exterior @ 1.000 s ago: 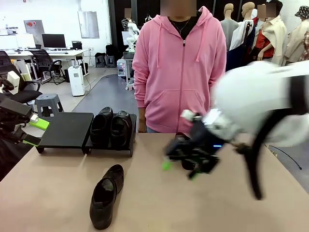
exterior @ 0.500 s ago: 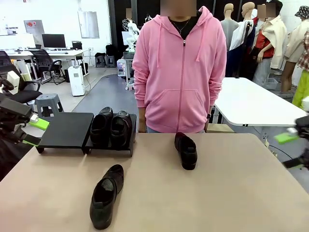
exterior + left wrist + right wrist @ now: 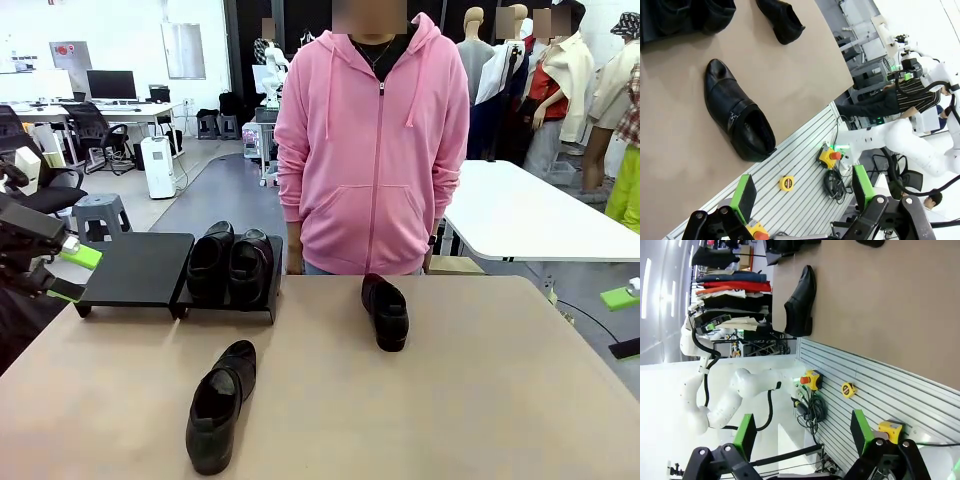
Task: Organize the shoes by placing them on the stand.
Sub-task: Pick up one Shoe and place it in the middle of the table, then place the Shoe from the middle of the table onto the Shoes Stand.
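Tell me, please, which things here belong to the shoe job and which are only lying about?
For the job: stand; pair of shoes on its right platform; nearer loose shoe; farther loose shoe.
Lying about: yellow tape measure; emergency-stop box; grey stool.

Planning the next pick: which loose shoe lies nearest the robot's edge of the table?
The shoe left of centre, in the foreground; the other loose shoe sits at the far edge before the person.

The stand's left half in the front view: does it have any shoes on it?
No, the left platform has a bare black top; the two racked shoes sit side by side on the right platform.
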Controlling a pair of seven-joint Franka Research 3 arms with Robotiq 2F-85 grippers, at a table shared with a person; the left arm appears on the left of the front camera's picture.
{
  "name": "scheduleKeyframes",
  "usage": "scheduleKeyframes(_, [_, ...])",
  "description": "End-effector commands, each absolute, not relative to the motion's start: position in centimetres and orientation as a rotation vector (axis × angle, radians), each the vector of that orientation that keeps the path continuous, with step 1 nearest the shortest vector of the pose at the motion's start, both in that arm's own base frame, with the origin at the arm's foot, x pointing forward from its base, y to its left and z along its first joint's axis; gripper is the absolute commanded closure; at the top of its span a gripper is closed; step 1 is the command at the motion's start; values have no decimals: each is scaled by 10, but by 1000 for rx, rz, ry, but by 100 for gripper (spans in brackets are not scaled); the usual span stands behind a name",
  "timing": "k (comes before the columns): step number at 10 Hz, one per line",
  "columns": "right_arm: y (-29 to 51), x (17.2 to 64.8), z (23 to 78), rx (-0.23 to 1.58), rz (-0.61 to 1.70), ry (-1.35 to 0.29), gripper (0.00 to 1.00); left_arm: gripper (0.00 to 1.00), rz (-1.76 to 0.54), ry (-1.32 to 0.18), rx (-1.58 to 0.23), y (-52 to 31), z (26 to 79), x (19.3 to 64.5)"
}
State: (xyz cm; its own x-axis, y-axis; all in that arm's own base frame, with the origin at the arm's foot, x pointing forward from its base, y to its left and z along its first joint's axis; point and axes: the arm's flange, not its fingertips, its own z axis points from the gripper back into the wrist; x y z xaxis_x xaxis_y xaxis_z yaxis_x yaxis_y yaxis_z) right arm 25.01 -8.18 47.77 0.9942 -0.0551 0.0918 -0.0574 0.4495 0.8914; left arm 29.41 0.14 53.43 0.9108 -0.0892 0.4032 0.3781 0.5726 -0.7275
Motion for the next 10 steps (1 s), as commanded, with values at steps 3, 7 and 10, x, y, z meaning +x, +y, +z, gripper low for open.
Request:
scheduleKeyframes(3, [-80, 249, 485, 1124, 7, -115, 0, 0, -281, -343, -943, 1, 536, 294])
scheduleKeyframes(7, [-80, 249, 485, 1124, 7, -115, 0, 0, -281, -343, -943, 1, 536, 294])
scheduleKeyframes(10, [-80, 249, 485, 1124, 7, -115, 0, 0, -281, -343, -943, 1, 536, 294])
